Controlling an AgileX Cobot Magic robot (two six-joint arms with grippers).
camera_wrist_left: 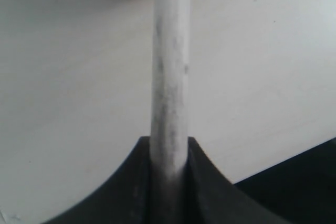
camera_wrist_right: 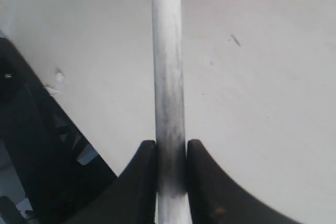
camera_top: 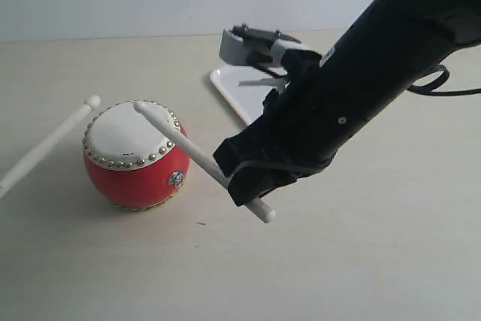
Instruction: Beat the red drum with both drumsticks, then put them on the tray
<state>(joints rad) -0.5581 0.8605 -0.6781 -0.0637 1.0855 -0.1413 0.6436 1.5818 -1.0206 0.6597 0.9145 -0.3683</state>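
The right gripper (camera_wrist_right: 171, 145) clamps one drumstick (camera_top: 192, 152), tip above the red drum's (camera_top: 135, 174) skin; the left gripper (camera_wrist_left: 169, 142) clamps the other drumstick (camera_top: 45, 144), tip beside the drum; the tray (camera_top: 228, 86) lies behind the right gripper, mostly hidden; the drum's silver emblem (camera_top: 176, 178) is unreadable.

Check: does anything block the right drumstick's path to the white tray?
Nothing visible: bare beige table lies between the slim cream wooden drumstick in the right tool and the white rectangular tray, mostly hidden behind the black arm.
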